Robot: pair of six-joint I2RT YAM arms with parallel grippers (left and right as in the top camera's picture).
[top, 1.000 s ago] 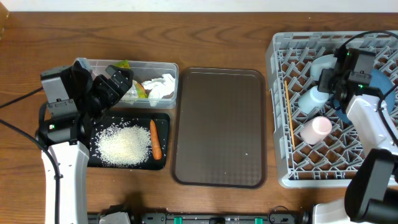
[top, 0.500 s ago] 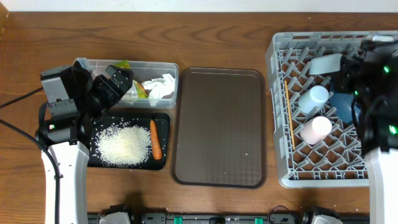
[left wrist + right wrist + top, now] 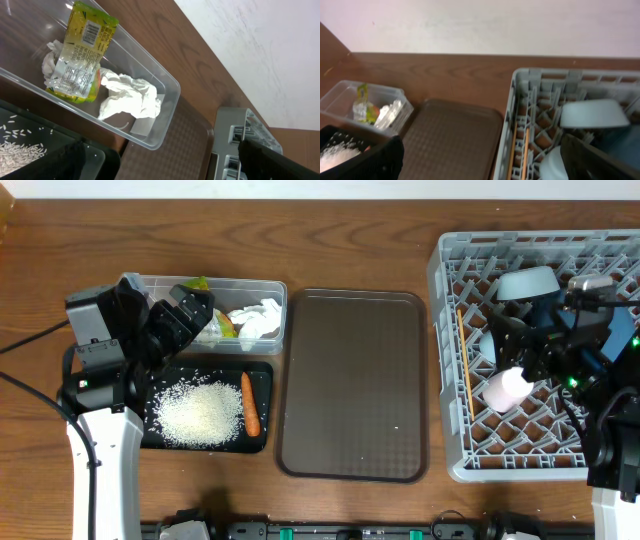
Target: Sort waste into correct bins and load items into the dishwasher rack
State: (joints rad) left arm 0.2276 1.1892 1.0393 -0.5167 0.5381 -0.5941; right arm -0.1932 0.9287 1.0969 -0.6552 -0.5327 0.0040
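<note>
The yellow-green wrapper [image 3: 82, 50] and white tissue [image 3: 130, 95] lie in the clear tub [image 3: 265, 285]. Rice [image 3: 200, 410] and a carrot [image 3: 249, 402] rest on the black tray [image 3: 262, 442]. My left gripper [image 3: 190, 310] hovers open over the tub's left end, holding nothing. In the grey rack [image 3: 450, 380] are the bowl [image 3: 528, 283], light blue cup [image 3: 490, 345], pink cup [image 3: 505, 388], chopsticks [image 3: 464, 365] and the dark blue plate [image 3: 548, 313], which is partly under my arm. My right gripper [image 3: 512, 346] is open above the cups and grips nothing.
A large brown serving tray [image 3: 352, 385] lies between the bins and the rack. The rack's left wall [image 3: 520, 100] stands right beside that tray's edge. A pale wall runs behind the table in the right wrist view.
My right gripper has gone from nearly shut to wide open, and that arm has risen and turned above the rack. The left arm has not moved.
</note>
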